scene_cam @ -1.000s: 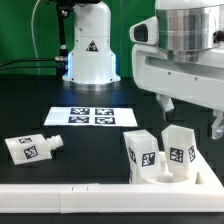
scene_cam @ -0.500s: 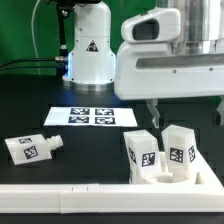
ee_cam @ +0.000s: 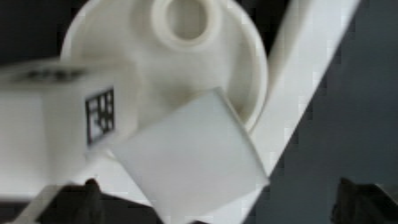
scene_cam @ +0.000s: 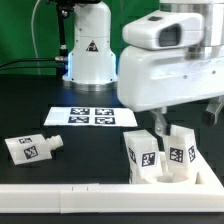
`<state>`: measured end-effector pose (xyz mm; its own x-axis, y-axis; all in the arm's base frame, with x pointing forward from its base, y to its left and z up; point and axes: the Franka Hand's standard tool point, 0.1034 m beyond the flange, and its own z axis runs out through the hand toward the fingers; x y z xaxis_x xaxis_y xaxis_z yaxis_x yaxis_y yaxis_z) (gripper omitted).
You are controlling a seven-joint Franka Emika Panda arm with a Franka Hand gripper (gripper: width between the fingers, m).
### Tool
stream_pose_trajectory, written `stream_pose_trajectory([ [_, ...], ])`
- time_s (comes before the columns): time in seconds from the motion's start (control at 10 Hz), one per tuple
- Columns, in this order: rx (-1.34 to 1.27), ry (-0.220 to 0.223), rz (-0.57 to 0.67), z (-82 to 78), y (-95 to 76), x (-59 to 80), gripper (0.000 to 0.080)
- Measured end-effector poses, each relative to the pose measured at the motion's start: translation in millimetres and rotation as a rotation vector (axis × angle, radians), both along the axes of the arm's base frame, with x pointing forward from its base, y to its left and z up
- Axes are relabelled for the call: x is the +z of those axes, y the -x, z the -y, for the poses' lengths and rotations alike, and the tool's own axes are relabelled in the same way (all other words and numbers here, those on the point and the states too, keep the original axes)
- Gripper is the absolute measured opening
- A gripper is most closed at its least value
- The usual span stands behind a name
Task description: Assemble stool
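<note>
The round white seat (ee_cam: pixel 151 60) with an open socket (ee_cam: pixel 185 20) lies below my gripper; in the exterior view only its edge (scene_cam: pixel 203 174) shows at the right. Two white legs stand upright on it, one with a tag (scene_cam: pixel 142 156) and one beside it (scene_cam: pixel 181 151). In the wrist view the tagged leg (ee_cam: pixel 63 115) and the other leg's flat top (ee_cam: pixel 187 165) fill the middle. A third leg (scene_cam: pixel 30 148) lies loose at the exterior view's left. My gripper (scene_cam: pixel 187 122) (ee_cam: pixel 217 210) hangs open and empty just above the two upright legs.
The marker board (scene_cam: pixel 92 116) lies flat mid-table. The long white border rail (scene_cam: pixel 80 197) runs along the front edge. The robot base (scene_cam: pixel 90 45) stands at the back, with cables behind it.
The gripper moved slightly sideways at the same height, still over the two upright legs. The legs and seat have not moved.
</note>
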<state>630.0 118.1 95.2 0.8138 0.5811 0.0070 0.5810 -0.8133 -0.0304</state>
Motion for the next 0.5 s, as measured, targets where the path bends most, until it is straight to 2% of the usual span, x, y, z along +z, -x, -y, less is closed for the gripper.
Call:
stream_pose_trajectory([
  [0.2,0.164,0.009,0.002,1.7,-0.3,-1.2,0.0649],
  [0.4,0.166,0.009,0.003,3.2,-0.4,-2.7,0.0649],
  [0.5,0.166,0.009,0.014,3.8,-1.8,-10.4,0.0649],
])
